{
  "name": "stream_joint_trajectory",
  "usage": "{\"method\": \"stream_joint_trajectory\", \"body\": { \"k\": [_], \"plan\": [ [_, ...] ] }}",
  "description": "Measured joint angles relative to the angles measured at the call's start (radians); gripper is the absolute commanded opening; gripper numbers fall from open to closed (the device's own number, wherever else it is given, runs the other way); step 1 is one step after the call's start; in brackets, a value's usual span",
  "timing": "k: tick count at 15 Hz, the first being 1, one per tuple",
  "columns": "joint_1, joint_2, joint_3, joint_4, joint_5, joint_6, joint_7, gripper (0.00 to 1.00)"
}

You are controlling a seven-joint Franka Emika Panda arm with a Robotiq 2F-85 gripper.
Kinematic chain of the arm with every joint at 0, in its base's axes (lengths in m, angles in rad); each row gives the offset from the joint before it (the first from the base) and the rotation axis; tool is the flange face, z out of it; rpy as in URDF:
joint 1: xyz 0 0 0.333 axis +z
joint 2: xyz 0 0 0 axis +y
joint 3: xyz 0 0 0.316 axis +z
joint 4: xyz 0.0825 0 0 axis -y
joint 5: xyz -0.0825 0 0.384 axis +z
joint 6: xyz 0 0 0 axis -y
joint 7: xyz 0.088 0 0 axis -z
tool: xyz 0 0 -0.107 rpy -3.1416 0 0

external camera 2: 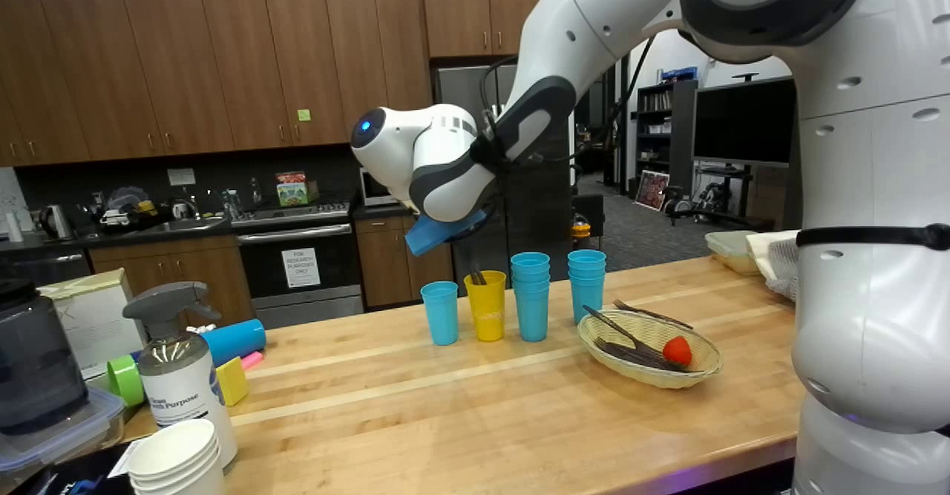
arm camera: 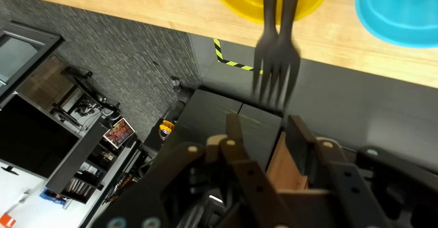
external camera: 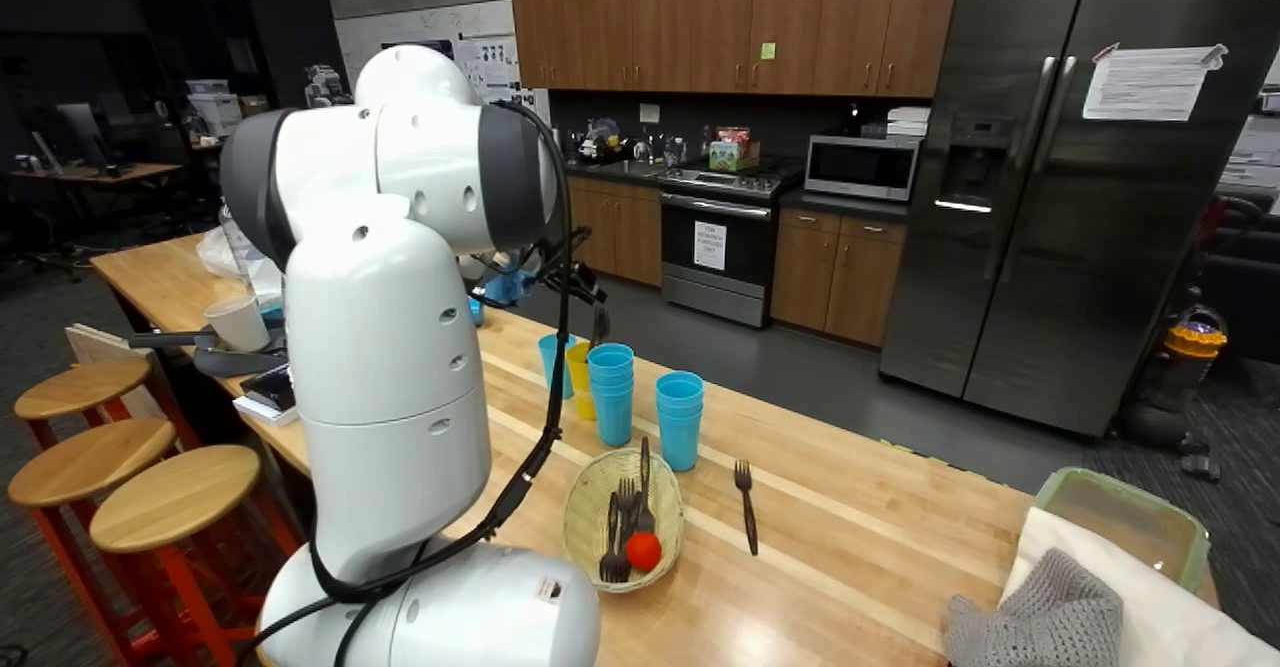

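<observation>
The jaws of the gripper (arm camera: 265, 123) are parted by a moderate gap, and nothing is seen gripped between them. Just ahead of the gap, below the jaws, two forks (arm camera: 284, 48) are found, with their tines turned up toward it; no contact is shown, though the tine ends are blurred. Their long axes are set steeply, close side by side, roughly in line with the space between the jaws. The handles are contained in one yellow cup (external camera 2: 487, 313), which is placed near the far edge of the wooden table (external camera 2: 460, 406). The cup is flanked on the left by a single blue cup (external camera 2: 441, 313) and on the right by a stack of blue cups (external camera 2: 531, 302); farther right, another blue stack (external camera 2: 588, 291) is placed. The cups in each stack cannot be counted with certainty. Nearer and to the right, one woven basket (external camera: 572, 522) is laid with at least three dark utensils (external camera: 628, 507), forks among them, and one red round item (external camera: 644, 550). Right of the basket in an exterior view, one loose fork (external camera: 748, 507) is laid on the table.
</observation>
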Motion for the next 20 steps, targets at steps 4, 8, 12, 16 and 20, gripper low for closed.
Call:
{"method": "stream_joint_trajectory", "body": {
  "k": [4, 8, 12, 16, 20],
  "plan": [
    [-0.001, -0.001, 0.0, -0.003, 0.0, -0.021, 0.014, 0.96],
    [-0.001, -0.004, 0.0, -0.003, 0.007, -0.036, 0.011, 1.0],
    [-0.001, -0.008, 0.001, -0.003, 0.068, -0.038, -0.077, 1.0],
    [-0.012, -0.026, 0.0, -0.001, 0.159, -0.065, -0.252, 1.0],
    [-0.031, -0.064, -0.001, -0.001, 0.263, -0.134, -0.434, 1.0]
  ]
}}
